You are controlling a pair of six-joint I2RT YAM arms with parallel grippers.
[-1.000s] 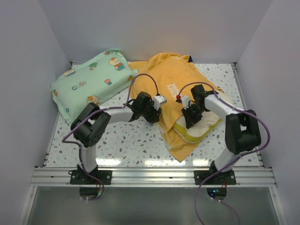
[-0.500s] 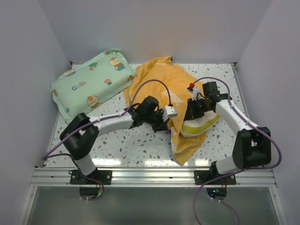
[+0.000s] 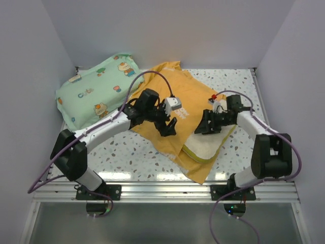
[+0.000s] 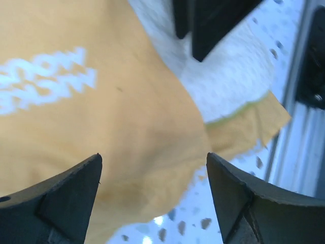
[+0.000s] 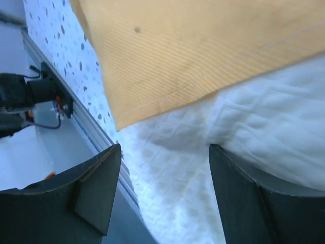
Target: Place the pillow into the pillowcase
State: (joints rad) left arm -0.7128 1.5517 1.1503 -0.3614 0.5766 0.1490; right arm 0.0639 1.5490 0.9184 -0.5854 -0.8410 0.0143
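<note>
The orange-yellow pillowcase (image 3: pixel 175 89) lies spread across the middle of the table, white lettering up. The cream pillow (image 3: pixel 205 147) sticks out of its near right end, with a yellow-green edge showing. My left gripper (image 3: pixel 170 128) hovers open over the pillowcase's near fold, holding nothing. In the left wrist view the left gripper (image 4: pixel 153 157) spans orange pillowcase (image 4: pixel 101 117) cloth, with the pillow (image 4: pixel 228 81) beyond. My right gripper (image 3: pixel 202 127) is open just above the pillow's exposed end. In the right wrist view the right gripper (image 5: pixel 165 148) frames the quilted pillow (image 5: pixel 284 132) below the pillowcase (image 5: pixel 203 51) hem.
A mint-green cartoon-print pillow (image 3: pixel 96 91) lies at the back left, touching the pillowcase's edge. White walls close in the speckled table (image 3: pixel 127 152) on three sides. A metal rail (image 3: pixel 162 190) runs along the near edge. The right gripper's black fingers (image 4: pixel 208 25) show at the top of the left wrist view.
Both grippers were shut on the cloth and have opened, letting it go. The left arm has risen. The pillowcase has settled flatter, leaving more of the pillow showing.
</note>
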